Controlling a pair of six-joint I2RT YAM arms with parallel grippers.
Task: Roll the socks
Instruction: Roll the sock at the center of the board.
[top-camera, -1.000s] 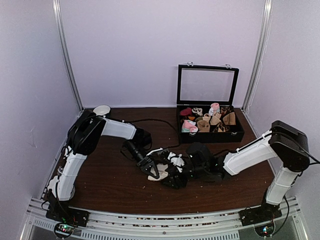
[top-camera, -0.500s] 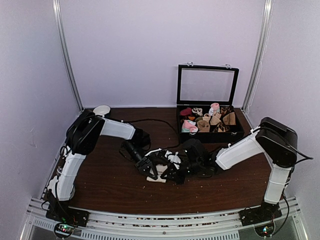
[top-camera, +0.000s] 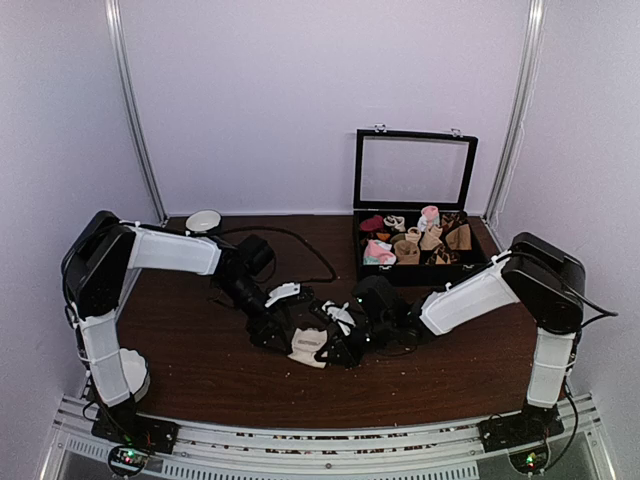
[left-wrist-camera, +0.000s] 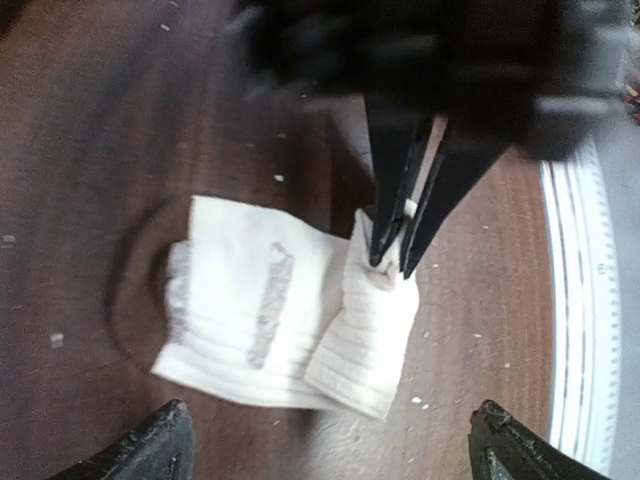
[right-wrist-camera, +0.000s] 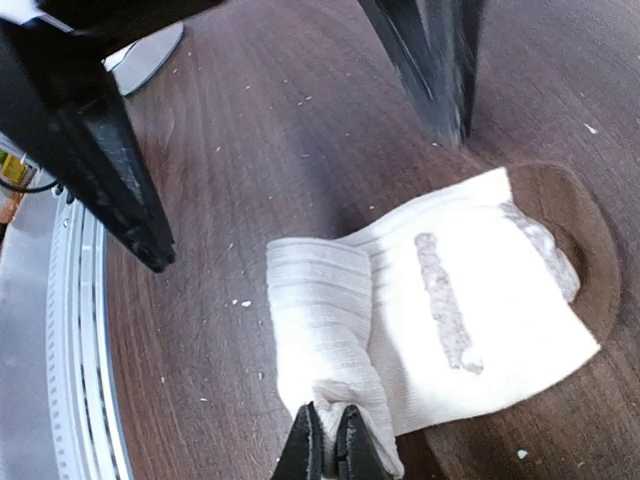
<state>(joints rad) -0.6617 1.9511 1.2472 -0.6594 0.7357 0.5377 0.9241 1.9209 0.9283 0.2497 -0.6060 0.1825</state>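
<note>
The socks (top-camera: 308, 346) lie flat on the brown table, pale cream with a grey mark, the ribbed cuff end folded over on itself (right-wrist-camera: 320, 300). My right gripper (right-wrist-camera: 327, 442) is shut on the edge of that folded cuff, seen from the left wrist as two dark fingers (left-wrist-camera: 392, 240) pinching the fabric (left-wrist-camera: 365, 320). My left gripper (left-wrist-camera: 335, 445) stands wide open just left of and above the socks, its fingertips (left-wrist-camera: 165, 440) well apart with nothing between them. In the top view the left gripper (top-camera: 270, 326) and right gripper (top-camera: 337, 346) flank the socks.
A black box (top-camera: 470, 268) with its lid up stands at the back right, holding several rolled socks. A white bowl (top-camera: 204, 220) sits at the back left. A black cable (top-camera: 300, 240) crosses the table. A metal rail (top-camera: 320, 445) runs along the near edge.
My left gripper opened, let go of the socks and drew back to the left. My right gripper shut on the folded cuff.
</note>
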